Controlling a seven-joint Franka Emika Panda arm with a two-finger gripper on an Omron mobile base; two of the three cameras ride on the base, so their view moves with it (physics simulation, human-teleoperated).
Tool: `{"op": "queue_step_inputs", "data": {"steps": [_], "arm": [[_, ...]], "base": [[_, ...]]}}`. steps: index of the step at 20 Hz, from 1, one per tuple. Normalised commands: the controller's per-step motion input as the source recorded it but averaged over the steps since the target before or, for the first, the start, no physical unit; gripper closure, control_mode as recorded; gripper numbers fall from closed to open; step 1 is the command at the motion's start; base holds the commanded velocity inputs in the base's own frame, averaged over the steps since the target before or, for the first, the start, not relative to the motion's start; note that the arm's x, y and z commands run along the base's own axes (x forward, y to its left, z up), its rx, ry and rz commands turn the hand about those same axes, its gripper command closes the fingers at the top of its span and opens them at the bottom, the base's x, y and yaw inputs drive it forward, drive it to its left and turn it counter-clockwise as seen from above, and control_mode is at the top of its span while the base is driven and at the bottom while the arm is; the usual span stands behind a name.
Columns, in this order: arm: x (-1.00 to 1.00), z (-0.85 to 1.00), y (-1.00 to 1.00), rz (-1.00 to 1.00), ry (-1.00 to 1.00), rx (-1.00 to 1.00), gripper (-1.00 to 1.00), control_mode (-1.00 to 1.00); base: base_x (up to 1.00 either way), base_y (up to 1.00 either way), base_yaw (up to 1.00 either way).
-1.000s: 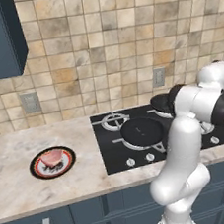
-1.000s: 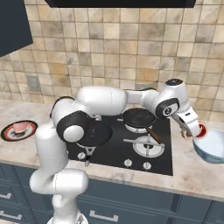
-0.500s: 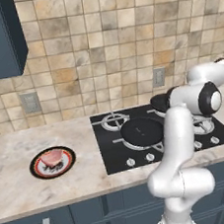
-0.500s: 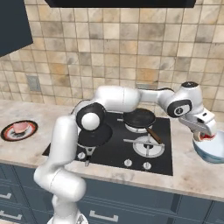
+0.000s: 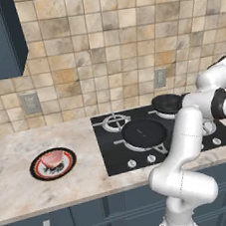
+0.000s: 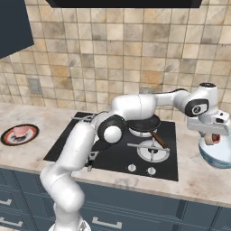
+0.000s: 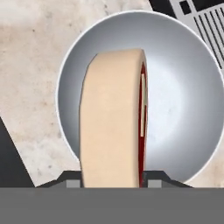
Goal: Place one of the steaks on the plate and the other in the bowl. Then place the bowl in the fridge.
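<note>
Hanging directly over the bowl [image 7: 192, 100], the fingers [image 6: 212, 139] pinch the second steak [image 7: 111, 118] on edge, not yet released, while the first steak [image 5: 52, 158] already lies on the plate [image 5: 40, 172] far off across the surface [image 5: 24, 191]; the fridge step remains.

My own steak [image 7: 113, 118] stands on edge between my fingers and hides the middle of the bowl [image 7: 183, 105] beneath it in the hand view; the slab's lower end is cut off at the bottom, so I cannot see where my pads meet it. In the right base view the bowl [image 6: 216, 155] runs off the right edge. In the left base view my forearm covers part of the cooktop [image 5: 139, 147]. The plate's [image 6: 18, 135] pattern is too small to read there, partly covered by meat.
</note>
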Motion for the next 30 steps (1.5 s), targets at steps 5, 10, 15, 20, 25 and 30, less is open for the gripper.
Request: {"op": "queue_step_inputs", "data": {"steps": [5, 10, 15, 20, 25, 30], "arm": [[0.24, -0.63, -0.02, 0.26, 0.16, 0.0, 1.0, -1.0], [0.15, -0.17, -0.1, 0.21, 0.03, 0.0, 1.0, -1.0], [0.15, -0.2, -0.28, 0.21, 0.11, 0.0, 1.0, -1.0], [0.01, 0.02, -0.4, 0.17, 0.02, 0.04, -1.0, -1.0], [-0.33, 0.06, -0.12, 0.11, -0.26, 0.11, -1.0, -1.0], [-0.59, 0.09, 0.05, 0.15, -0.49, 0.27, -1.0, -1.0]], "base": [[0.0, 0.0, 0.0], [0.0, 0.0, 0.0], [0.0, 0.0, 0.0], [0.0, 0.0, 0.0], [0.0, 0.0, 0.0], [0.0, 0.0, 0.0]]}}
